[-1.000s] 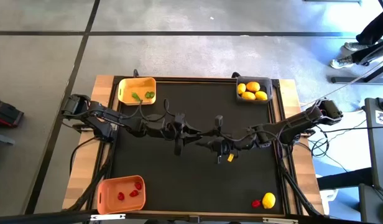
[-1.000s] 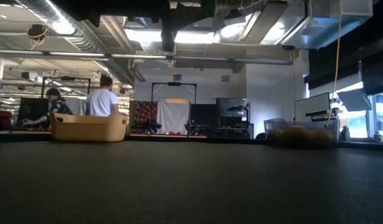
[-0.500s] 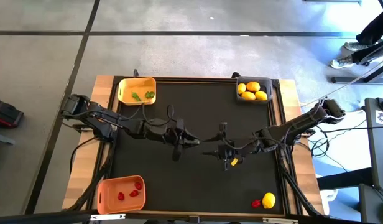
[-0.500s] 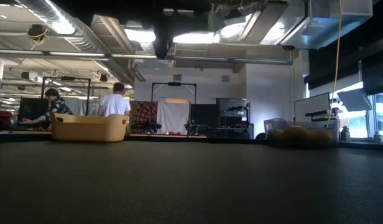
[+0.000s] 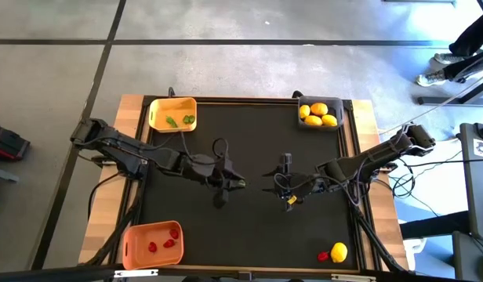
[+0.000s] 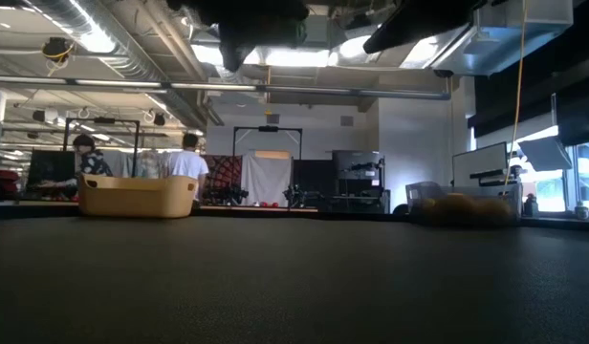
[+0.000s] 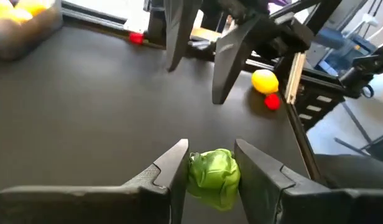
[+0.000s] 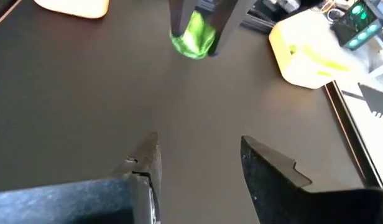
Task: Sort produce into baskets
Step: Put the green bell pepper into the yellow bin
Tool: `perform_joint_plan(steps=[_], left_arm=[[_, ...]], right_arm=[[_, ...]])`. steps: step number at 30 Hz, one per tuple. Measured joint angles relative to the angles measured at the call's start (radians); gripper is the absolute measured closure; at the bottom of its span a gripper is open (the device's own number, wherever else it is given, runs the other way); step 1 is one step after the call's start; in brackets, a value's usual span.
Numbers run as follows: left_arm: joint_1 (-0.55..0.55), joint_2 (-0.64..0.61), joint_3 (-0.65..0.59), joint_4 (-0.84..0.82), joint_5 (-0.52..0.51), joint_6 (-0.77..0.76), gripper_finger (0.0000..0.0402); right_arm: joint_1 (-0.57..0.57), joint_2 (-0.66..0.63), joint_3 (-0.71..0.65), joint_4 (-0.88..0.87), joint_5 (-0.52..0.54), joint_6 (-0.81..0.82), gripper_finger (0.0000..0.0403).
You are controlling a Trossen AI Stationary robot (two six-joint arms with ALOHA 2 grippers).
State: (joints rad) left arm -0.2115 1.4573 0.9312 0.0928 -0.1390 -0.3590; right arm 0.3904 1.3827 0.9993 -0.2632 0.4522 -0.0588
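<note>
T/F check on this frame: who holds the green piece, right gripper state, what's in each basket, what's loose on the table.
1. The left gripper is shut on a green piece. True.
2. The right gripper also holds a piece. False: its fingers are apart with nothing between them.
3. The grey basket holds red pieces. False: it holds yellow lemons; the red pieces are in the orange basket.
4. A lemon and a red piece lie loose near the table's front right corner. True.
5. The yellow basket is empty. False: it holds green pieces.
</note>
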Motion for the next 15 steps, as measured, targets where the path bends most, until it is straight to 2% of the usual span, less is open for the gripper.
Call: perform_joint_plan(steps=[9,15], left_arm=[[0.005,0.000,0.045,-0.018,-0.030,0.077,0.0286],[0.037,-0.043,0.082,-0.222,-0.137,0.069,0.0286]], right_arm=[[0.000,0.000,0.000,-0.001,0.000,0.003,0.0244],[0.000,0.000,0.000,-0.001,0.000,0.003,0.0244]])
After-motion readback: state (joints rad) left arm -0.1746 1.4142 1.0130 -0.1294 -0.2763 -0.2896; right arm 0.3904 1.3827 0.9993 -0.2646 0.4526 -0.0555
